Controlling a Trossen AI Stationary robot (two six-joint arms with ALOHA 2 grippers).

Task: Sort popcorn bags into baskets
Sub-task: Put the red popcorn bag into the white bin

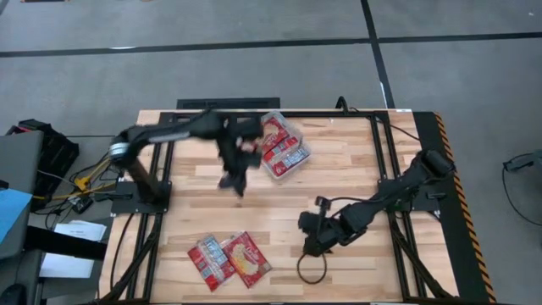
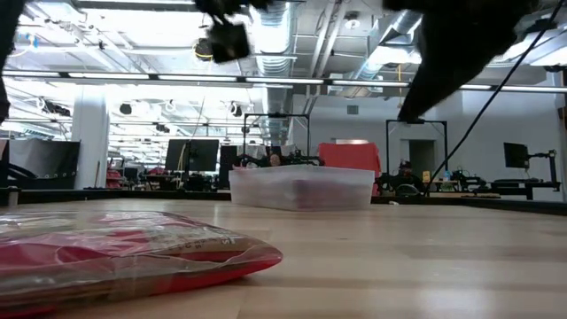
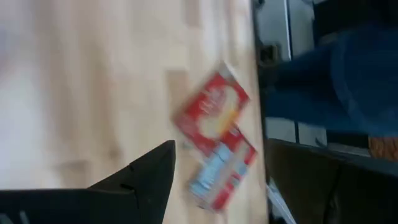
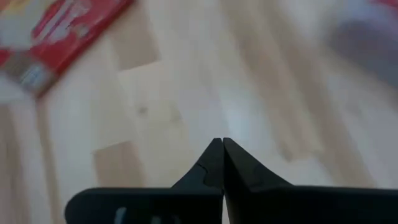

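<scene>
Basket: a clear plastic tub (image 1: 286, 151) sat at the far middle of the wooden table (image 1: 356, 182), already holding several red popcorn bags (image 1: 282, 144); the exact count was hard to make out.
Left to sort: two popcorn packets (image 1: 229, 259) lay side by side, touching, at the near edge, well apart from the tub.
Left gripper (image 1: 233, 181): hovered just beside the tub, carrying nothing; whether its fingers were parted I cannot tell.
Right gripper (image 4: 222, 144): clenched and empty, low over bare wood near the packets.
Progress: most bags appeared sorted.
</scene>
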